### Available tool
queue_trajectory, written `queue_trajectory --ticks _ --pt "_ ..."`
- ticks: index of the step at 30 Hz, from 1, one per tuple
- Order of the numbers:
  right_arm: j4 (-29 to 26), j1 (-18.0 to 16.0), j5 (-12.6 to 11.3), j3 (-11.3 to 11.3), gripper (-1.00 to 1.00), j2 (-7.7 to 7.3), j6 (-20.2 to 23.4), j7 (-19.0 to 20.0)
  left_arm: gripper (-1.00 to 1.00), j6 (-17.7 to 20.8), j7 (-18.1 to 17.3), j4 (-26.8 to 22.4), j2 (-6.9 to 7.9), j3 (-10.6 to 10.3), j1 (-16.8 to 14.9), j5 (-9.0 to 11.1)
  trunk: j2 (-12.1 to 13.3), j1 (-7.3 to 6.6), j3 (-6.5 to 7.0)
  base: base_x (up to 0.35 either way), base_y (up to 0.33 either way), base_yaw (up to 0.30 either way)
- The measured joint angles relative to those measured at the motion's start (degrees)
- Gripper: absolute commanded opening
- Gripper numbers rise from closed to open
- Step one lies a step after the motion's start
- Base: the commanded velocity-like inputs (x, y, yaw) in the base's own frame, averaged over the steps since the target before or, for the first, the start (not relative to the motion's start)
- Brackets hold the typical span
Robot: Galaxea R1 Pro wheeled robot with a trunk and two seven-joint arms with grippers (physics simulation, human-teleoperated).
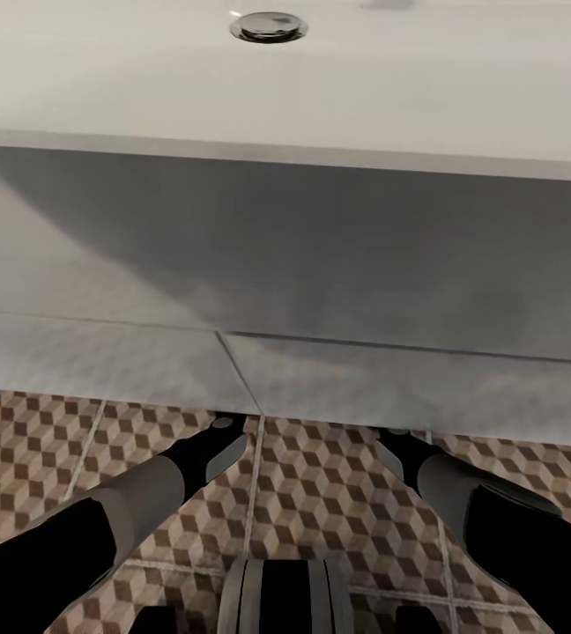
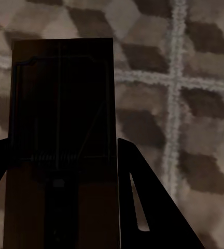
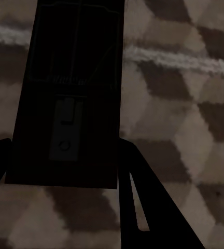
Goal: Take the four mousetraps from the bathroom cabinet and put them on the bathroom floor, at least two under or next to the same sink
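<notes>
White and glossy, the wide bathroom sink with its round metal drain takes the 12 o'clock half of the head view, and its plain grey-white flat-panelled vanity front drops to the cube-patterned brown, beige and white floor tiles at 6 o'clock. Both dark arms reach down toward the foot of the vanity: the left gripper at about 7 o'clock, the right gripper at about 5 o'clock.

Each wrist view shows a flat dark-brown rectangular mousetrap with a grey wire spring between that arm's black fingers: one in the left jaws, one in the right jaws. Each slab runs lengthwise straight out from the grip, its far end toward the tiles, and the fingers appear closed against its sides.

The step in hand looks like setting both traps on the tiles beside the sink. To do it well, I would lower each wrist until the slab lies flat on the floor, keep it right next to the vanity base, then part the jaws gently so nothing flips or slides, and withdraw straight back.
</notes>
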Motion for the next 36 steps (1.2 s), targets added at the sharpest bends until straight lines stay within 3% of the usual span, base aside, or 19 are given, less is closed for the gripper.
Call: queue_trajectory --ticks 8,20,36 --pt "-0.02 0.04 -0.04 -0.05 -1.00 -0.10 -3.73 -0.01 -1.00 0.01 -0.26 -1.13 -1.14 -0.12 -0.30 -0.08 0.00 0.00 -0.44 0.000 0.000 -0.170" --pt "-0.02 0.06 -0.05 0.02 -1.00 0.07 -4.19 0.00 -1.00 -0.06 -0.35 -0.99 -0.92 -0.05 -0.71 -0.06 0.00 0.00 -0.52 0.000 0.000 -0.255" --pt "0.09 0.05 0.21 0.28 -1.00 0.48 -4.20 -1.65 -1.00 -0.08 -0.31 -0.70 0.30 0.22 -0.70 0.10 0.00 0.00 -1.03 0.000 0.000 -0.003"
